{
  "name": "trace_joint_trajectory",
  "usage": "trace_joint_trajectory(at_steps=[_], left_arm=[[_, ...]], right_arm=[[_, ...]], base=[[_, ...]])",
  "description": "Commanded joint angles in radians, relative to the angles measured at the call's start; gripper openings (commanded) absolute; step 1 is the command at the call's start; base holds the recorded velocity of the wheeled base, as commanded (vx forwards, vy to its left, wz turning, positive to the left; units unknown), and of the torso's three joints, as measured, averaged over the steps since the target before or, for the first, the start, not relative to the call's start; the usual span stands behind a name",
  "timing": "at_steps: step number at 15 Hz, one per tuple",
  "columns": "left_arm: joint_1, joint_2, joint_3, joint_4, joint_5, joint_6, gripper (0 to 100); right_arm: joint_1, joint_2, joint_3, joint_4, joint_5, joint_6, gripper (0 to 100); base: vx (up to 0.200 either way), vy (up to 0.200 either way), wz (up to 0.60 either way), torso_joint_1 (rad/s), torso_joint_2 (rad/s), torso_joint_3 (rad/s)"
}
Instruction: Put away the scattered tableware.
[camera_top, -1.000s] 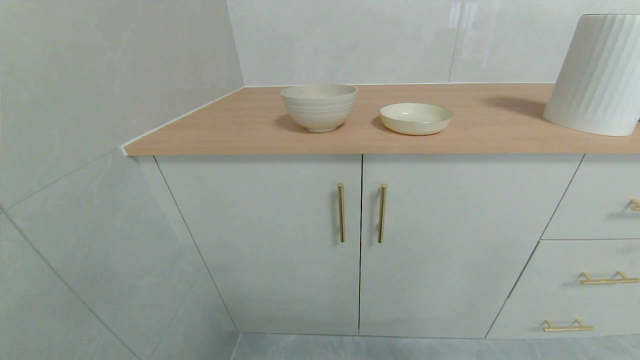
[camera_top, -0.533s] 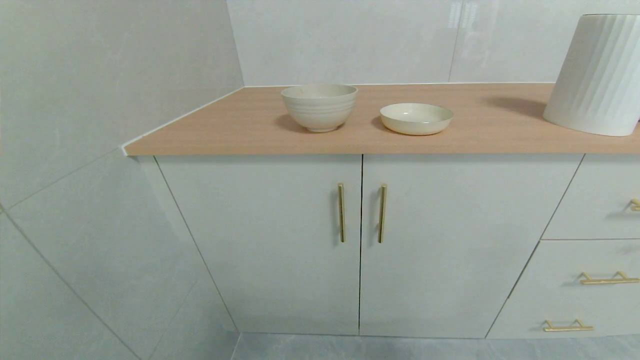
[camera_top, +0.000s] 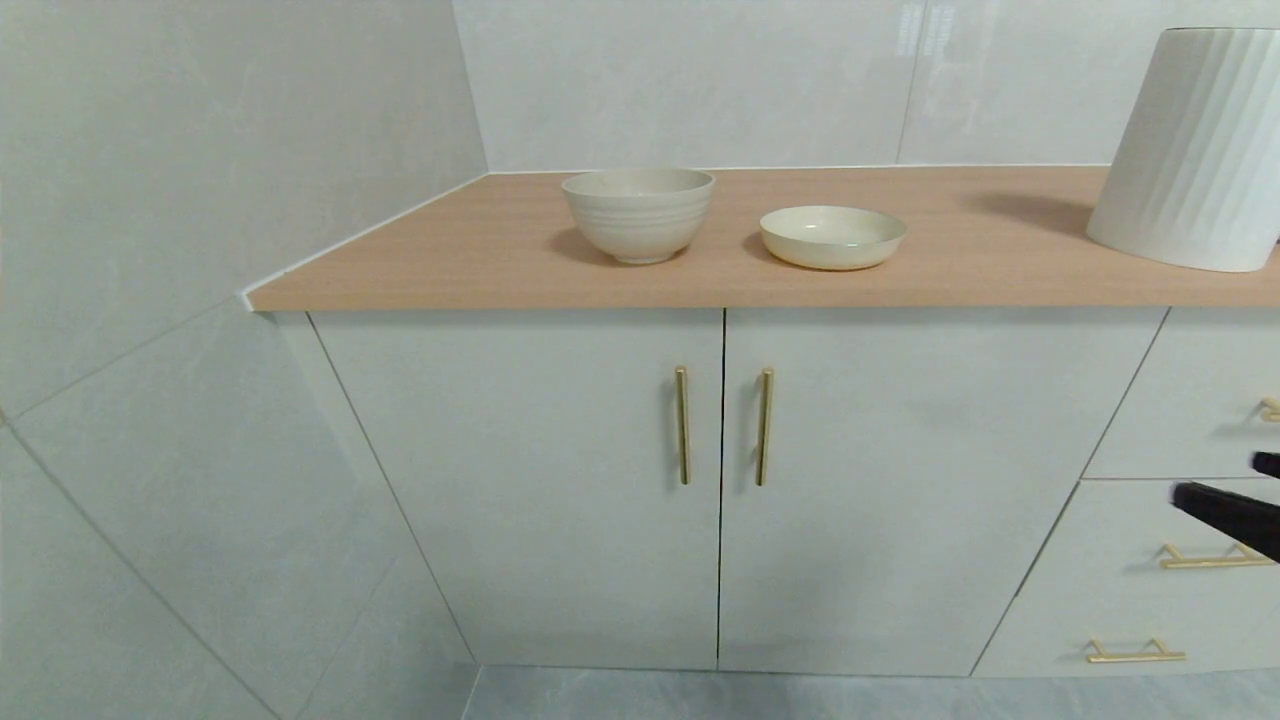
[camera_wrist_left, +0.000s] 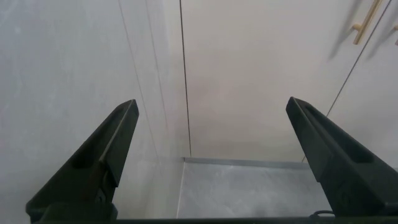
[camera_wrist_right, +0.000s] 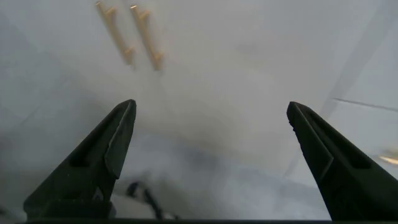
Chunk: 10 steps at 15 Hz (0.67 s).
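**Tableware sits high, both jaws low**

The cabinet (camera_top: 540, 480) takes up the middle of the head view with its two doors shut, and the tabletop (camera_top: 450, 260) runs across its top. A tall ribbed container (camera_top: 1195, 150) stands at the tabletop's right end, well apart from the tableware. The bowl (camera_top: 638, 213) stands upright left of the tabletop's middle. The dish (camera_top: 832, 237) lies near it on the right, and the two do not touch. Both are round, so neither has a long axis. A grip would have to take a rim from above or from the side.

The relation that matters is height. The right arm (camera_top: 1225, 512) shows at the right edge in front of the drawers (camera_top: 1190, 560), well below the tabletop. The tableware therefore lies up and to the left of it. The right jaws are spread wide with nothing between them, and they face the doors with the two upright handles (camera_wrist_right: 130, 37). The left jaws are likewise spread wide and hold nothing. They face the cabinet's foot and the floor (camera_wrist_left: 249, 193), so the tableware seems to lie well above them too.

Of the two pieces, the dish lies nearer the right arm and the bowl nearer the left side. Since the doors are shut, one may need a pull before anything goes away. The right handle (camera_top: 764, 425) stands nearer the right arm.
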Motion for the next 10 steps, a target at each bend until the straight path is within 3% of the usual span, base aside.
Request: trace_joint_trajectory(at_steps=[1,4,7,10], left_arm=[[0.000,0.000,0.000,0.000,0.001,-0.001,100],[0.000,0.000,0.000,0.000,0.001,-0.001,100],[0.000,0.000,0.000,0.000,0.001,-0.001,100],[0.000,0.000,0.000,0.000,0.001,-0.001,100]], right_arm=[[0.164,0.508,-0.251,-0.057,0.019,0.027,100],[0.242,0.708,-0.300,-0.235,0.027,0.047,100],[0.288,0.813,-0.405,-0.257,0.035,0.118,100],[0.304,0.863,-0.418,-0.295,0.033,0.161,100]], base=[[0.000,0.000,0.00,0.000,0.00,0.000],[0.000,0.000,0.00,0.000,0.00,0.000],[0.000,0.000,0.00,0.000,0.00,0.000],[0.000,0.000,0.00,0.000,0.00,0.000]])
